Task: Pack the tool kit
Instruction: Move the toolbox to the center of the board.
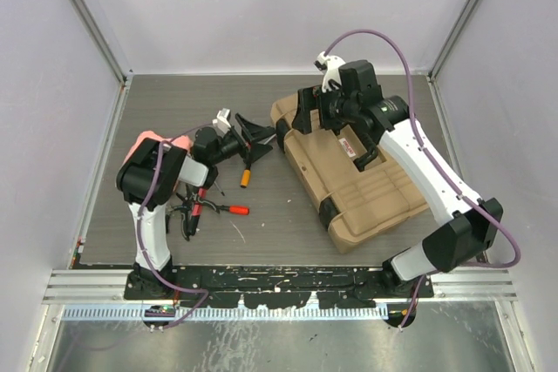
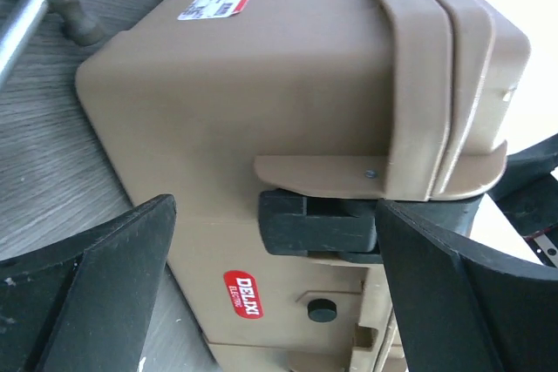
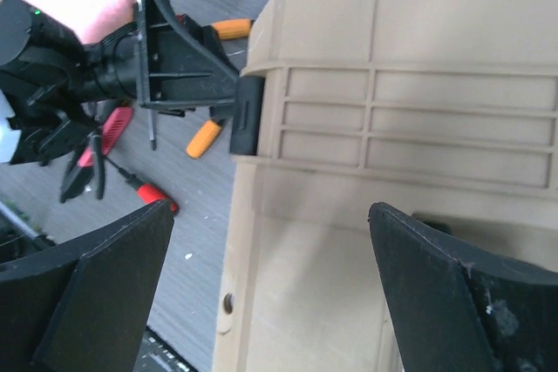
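The left gripper (image 2: 275, 215) is spread wide, its fingers either side of a black latch (image 2: 318, 224) on the tan case (image 1: 370, 185). The right gripper (image 3: 270, 215), also spread and holding nothing, hangs over the case's far end. The case lies shut, right of the table's (image 1: 200, 93) middle, on a slant. The orange screwdriver (image 1: 247, 178), red screwdriver (image 1: 234, 210) and pliers (image 1: 190, 208) lie loose to its left — so the step in hand is probably unlatching. Next, the left fingers must catch the latch and flip it while the right arm steadies the case. Both latches sit on the left edge, so the lid likely swings toward the right wall (image 1: 506, 84) — little room there, more beyond the case.
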